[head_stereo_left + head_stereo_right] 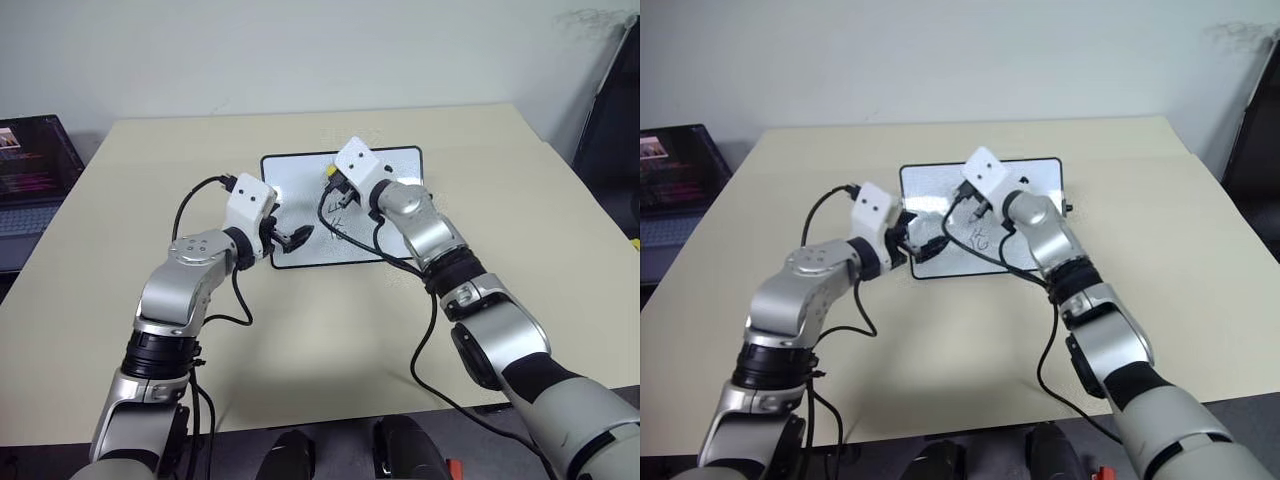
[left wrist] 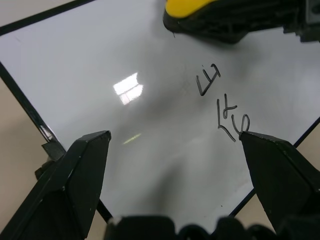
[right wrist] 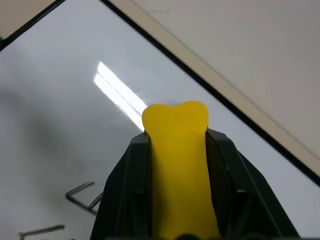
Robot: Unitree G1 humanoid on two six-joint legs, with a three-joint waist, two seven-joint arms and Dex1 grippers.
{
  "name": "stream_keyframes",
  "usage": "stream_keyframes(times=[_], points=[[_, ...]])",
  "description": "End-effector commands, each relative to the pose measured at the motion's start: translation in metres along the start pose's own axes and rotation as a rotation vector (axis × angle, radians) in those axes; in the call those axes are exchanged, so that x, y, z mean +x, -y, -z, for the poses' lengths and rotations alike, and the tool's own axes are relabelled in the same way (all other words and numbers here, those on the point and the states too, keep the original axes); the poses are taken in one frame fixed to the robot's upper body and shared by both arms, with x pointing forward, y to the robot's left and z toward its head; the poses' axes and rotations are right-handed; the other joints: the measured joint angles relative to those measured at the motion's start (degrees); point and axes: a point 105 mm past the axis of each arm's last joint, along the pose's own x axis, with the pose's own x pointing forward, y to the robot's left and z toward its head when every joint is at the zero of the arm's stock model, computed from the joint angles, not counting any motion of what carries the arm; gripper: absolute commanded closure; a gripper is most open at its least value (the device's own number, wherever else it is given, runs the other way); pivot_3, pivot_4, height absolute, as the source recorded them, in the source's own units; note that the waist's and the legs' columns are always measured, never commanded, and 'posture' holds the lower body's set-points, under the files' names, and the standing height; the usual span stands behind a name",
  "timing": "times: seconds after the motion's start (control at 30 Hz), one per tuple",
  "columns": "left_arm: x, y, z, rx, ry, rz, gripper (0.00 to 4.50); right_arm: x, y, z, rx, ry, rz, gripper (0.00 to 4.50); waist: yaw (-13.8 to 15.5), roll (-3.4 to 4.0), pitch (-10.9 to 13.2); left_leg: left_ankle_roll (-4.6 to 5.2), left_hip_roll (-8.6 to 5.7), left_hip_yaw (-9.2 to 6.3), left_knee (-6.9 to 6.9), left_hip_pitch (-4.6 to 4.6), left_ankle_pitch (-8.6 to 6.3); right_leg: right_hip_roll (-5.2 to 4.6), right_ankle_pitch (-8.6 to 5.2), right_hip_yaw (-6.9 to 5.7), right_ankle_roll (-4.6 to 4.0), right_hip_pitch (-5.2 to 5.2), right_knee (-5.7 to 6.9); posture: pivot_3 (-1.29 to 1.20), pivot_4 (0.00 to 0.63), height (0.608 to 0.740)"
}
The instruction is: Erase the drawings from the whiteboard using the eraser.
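eraser [image 3: 177,170] in right gripper [image 3: 176,137] over whiteboard [image 2: 100,60], perhaps touching

A: How much of the whiteboard [image 1: 300,175] can you see from the head?

B: Not its middle; the right arm crosses it, and the drawings [image 2: 220,102] are too small there to read. The left wrist view shows two of them.

A: And the eraser [image 3: 177,170]?

B: Its sides are buried between the jaws, and its near end runs off the picture's edge. The laptop [image 1: 30,175] is cut off too.
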Motion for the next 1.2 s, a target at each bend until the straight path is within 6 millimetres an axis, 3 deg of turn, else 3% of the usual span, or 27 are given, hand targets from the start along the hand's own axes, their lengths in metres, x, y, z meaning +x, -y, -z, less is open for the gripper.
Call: stream_keyframes(times=[0.03, 0.23, 0.37, 0.5, 0.6, 0.67, 0.8, 0.97, 1.2], points=[[-0.004, -0.007, -0.022, 0.038, 0.073, -0.038, 0.0, -0.001, -0.017, 0.027, -0.019, -0.094, -0.064, 3.39, -0.02, 0.0, 0.0, 0.02, 0.0, -0.01, 0.0, 0.02, -0.01, 0.0, 0.01, -0.02, -0.01, 0.02, 0.01, 0.0, 0.15, 0.74], [-0.003, -0.008, -0.022, 0.033, 0.071, -0.046, 0.0, -0.002, -0.005, 0.018, -0.051, -0.066, -0.025, 3.39, 0.01, 0.0, 0.0, 0.07, -0.02, -0.07, 0.02, 0.08, -0.02, 0.01, 0.04, -0.13, -0.05, 0.13, 0.03, 0.0, 0.15, 0.74], [-0.003, -0.011, -0.024, 0.033, 0.078, -0.063, 0.0, -0.009, 0.01, -0.005, -0.038, 0.023, 0.027, 3.39, 0.12, 0.0, 0.0, 0.03, -0.02, -0.16, 0.02, 0.03, 0.01, 0.01, 0.05, -0.16, -0.04, 0.12, 0.02, 0.0, 0.15, 0.74], [-0.004, -0.015, -0.026, 0.034, 0.084, -0.084, 0.0, -0.031, 0.018, -0.033, 0.038, 0.158, 0.015, 3.39, 0.77, 0.0, 0.01, -0.12, 0.03, -0.32, 0.01, -0.16, 0.09, -0.01, 0.04, -0.17, -0.02, -0.03, -0.04, 0.0, 0.15, 0.74], [-0.008, -0.017, -0.025, 0.038, 0.086, -0.097, 0.0, -0.057, 0.012, -0.042, 0.095, 0.251, -0.045, 3.39, 0.93, 0.0, 0.01, -0.14, 0.09, -0.33, -0.01, -0.33, 0.08, -0.03, 0.0, -0.14, 0.05, -0.18, -0.13, 0.0, 0.15, 0.74], [-0.011, -0.019, -0.024, 0.039, 0.085, -0.111, 0.0, -0.074, 0.004, -0.042, 0.095, 0.29, -0.095, 3.39, 1.0, 0.0, 0.01, -0.14, 0.09, -0.34, -0.02, -0.5, 0.07, -0.06, -0.02, -0.16, 0.08, -0.32, -0.19, 0.0, 0.15, 0.74], [-0.02, -0.02, -0.011, 0.029, 0.057, -0.126, 0.0, -0.108, -0.009, -0.021, 0.124, 0.284, -0.144, 3.39, 1.09, -0.01, 0.01, -0.14, 0.05, -0.38, 0.03, -0.92, 0.07, -0.1, -0.03, -0.19, 0.09, -0.67, -0.2, 0.0, 0.15, 0.74], [-0.03, -0.017, -0.002, 0.023, 0.04, -0.124, 0.0, -0.135, -0.017, 0.001, 0.16, 0.264, -0.134, 3.39, 1.31, -0.02, 0.02, -0.12, 0.05, -0.39, 0.05, -0.91, 0.08, -0.08, -0.02, -0.2, 0.08, -0.66, -0.12, 0.0, 0.15, 0.74], [-0.042, -0.015, 0.011, -0.022, 0.004, -0.076, 0.0, -0.144, -0.035, 0.011, 0.136, 0.243, -0.133, 3.39, 1.39, -0.02, 0.02, -0.11, 0.07, -0.27, 0.06, -0.78, 0.09, -0.06, -0.02, -0.2, 0.08, -0.55, -0.06, 0.0, 0.15, 0.74]])
